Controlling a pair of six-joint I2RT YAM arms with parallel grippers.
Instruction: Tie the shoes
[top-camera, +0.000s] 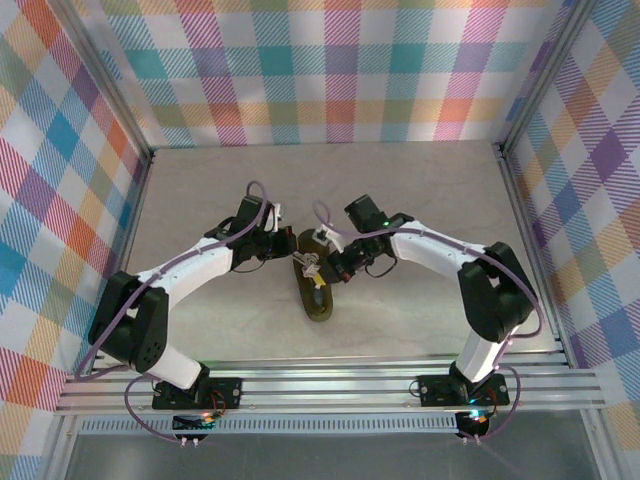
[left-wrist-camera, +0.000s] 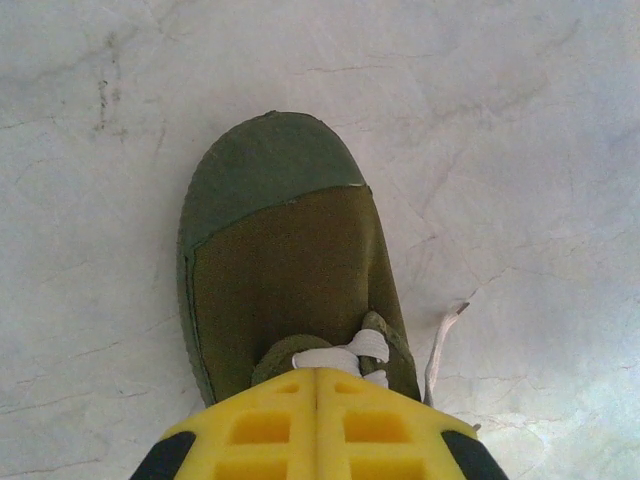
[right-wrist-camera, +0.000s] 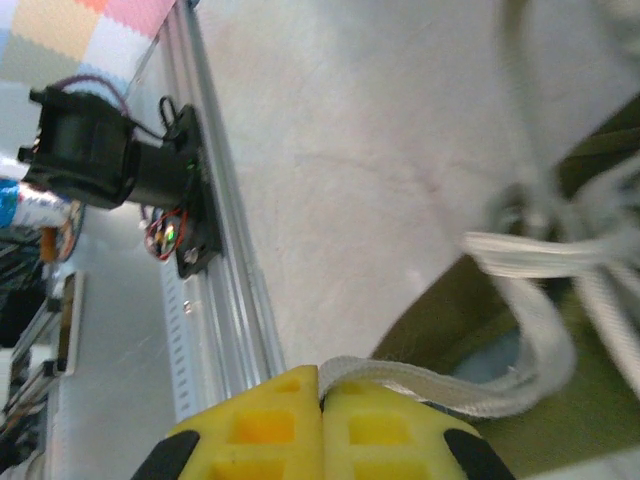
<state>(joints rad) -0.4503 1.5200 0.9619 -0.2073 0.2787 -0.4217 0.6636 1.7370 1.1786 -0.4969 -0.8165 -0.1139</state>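
A dark olive-green shoe lies lengthwise in the middle of the table, between my two grippers. In the left wrist view its toe points away from me. My left gripper is shut, and a cream-white lace runs across the upper straight into its fingertips. A loose lace end trails on the table to the right. My right gripper is shut on another stretch of lace, which loops back to the blurred shoe. From above, the left gripper and the right gripper flank the laces.
The pale table is enclosed by checked walls at the back and on both sides. An aluminium rail runs along the near edge and carries both arm bases. The right wrist view shows that rail with a black motor block.
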